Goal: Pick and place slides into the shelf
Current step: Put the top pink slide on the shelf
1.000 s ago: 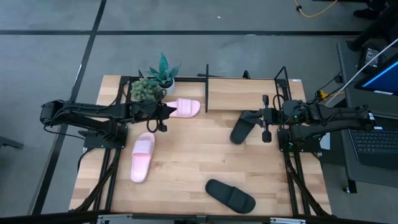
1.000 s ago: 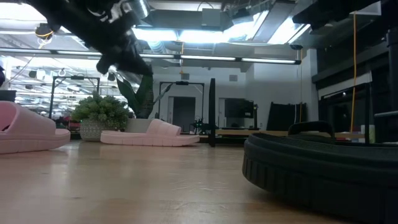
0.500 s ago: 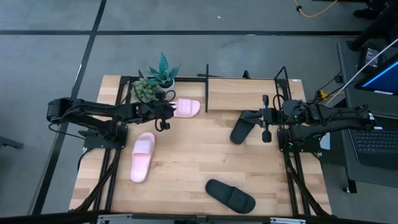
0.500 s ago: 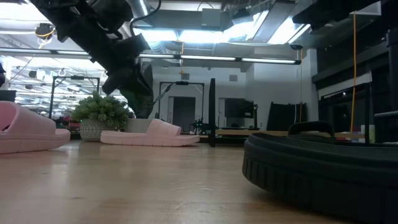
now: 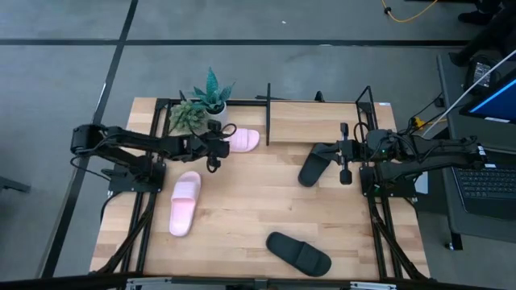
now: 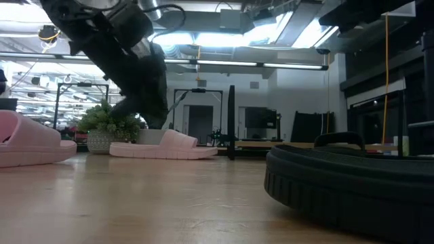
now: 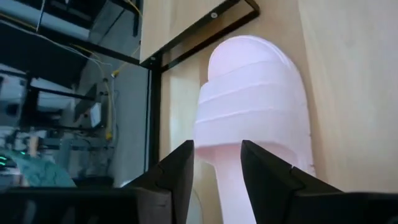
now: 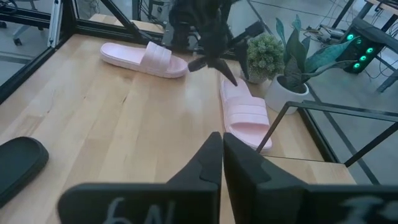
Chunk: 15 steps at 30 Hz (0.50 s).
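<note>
A pale pink slide (image 5: 242, 139) lies sole down on the table at the far left, its toe next to the shelf (image 5: 314, 121). My left gripper (image 7: 217, 171) is open and tipped down over this slide's heel end (image 7: 227, 162), the fingers still above it. A second pink slide (image 5: 185, 203) lies nearer the front. One black slide (image 5: 313, 167) lies beside my right gripper (image 8: 222, 146), which is shut on nothing and raised. Another black slide (image 5: 299, 252) lies near the front edge.
Two potted plants (image 5: 193, 114) (image 5: 214, 93) stand at the far left, just behind my left gripper. The shelf's black rods (image 7: 199, 31) rise right by the pink slide's toe. Bare wood (image 5: 258, 193) lies in the table's middle.
My left gripper has gone down and a little toward the table's right, to above the heel end of the far pink slide, rolling somewhat as it went. Its fingers have opened. The slides have kept their places.
</note>
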{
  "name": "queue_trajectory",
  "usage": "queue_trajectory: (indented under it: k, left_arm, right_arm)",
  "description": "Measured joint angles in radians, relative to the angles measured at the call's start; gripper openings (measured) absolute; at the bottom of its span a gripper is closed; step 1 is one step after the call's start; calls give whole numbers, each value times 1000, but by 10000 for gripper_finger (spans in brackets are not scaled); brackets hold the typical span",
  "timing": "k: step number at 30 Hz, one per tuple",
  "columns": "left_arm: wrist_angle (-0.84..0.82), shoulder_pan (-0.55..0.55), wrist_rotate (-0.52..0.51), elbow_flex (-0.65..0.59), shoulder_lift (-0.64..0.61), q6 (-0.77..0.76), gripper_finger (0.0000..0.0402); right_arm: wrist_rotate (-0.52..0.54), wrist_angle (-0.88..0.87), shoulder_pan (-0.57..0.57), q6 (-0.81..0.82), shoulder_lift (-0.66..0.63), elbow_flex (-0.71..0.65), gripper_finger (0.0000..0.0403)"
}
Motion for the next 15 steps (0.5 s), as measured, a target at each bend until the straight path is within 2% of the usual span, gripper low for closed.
queue_trajectory:
  k: [4, 9, 15]
  left_arm:
    - [11, 0, -8, 0, 68, 71, 126]
    - [68, 1, -131, 0, 136, 126, 126]
    - [148, 1, -103, 0, 175, 185, 126]
  right_arm:
    - [0, 0, 0, 2, 0, 0, 18]
    - [0, 0, 0, 3, 0, 0, 18]
    - [0, 0, 0, 3, 0, 0, 19]
